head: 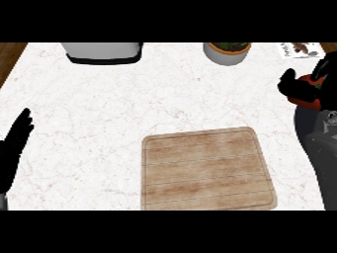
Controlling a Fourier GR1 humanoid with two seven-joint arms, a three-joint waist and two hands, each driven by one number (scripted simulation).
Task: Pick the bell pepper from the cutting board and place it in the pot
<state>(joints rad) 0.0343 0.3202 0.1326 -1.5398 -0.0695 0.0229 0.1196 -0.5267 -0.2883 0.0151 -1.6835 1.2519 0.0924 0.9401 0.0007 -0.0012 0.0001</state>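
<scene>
head view: the bell pepper (307, 102) shows only as red patches inside the right hand (296, 88), whose black fingers and thumb are curled round it and hide most of it. it is off the cutting board (207, 168), which lies below and to the left of that hand, well apart from it, flat on the white marbled counter (127, 108). behind the hand, the dark grey right forearm (335, 168) runs down the view's right edge to the bottom. up and to the left of the holding hand stands a round grey vessel (227, 55) with greenery in it, cut by the top of the view. further left along the same far edge sits a pale grey appliance (102, 52) on a dark base. just above the right hand lies a small white packet (300, 49) with brown print. the left hand (10, 148) rests at the view's left edge, fingers straight and pointing up, holding nothing, well apart from the board.
</scene>
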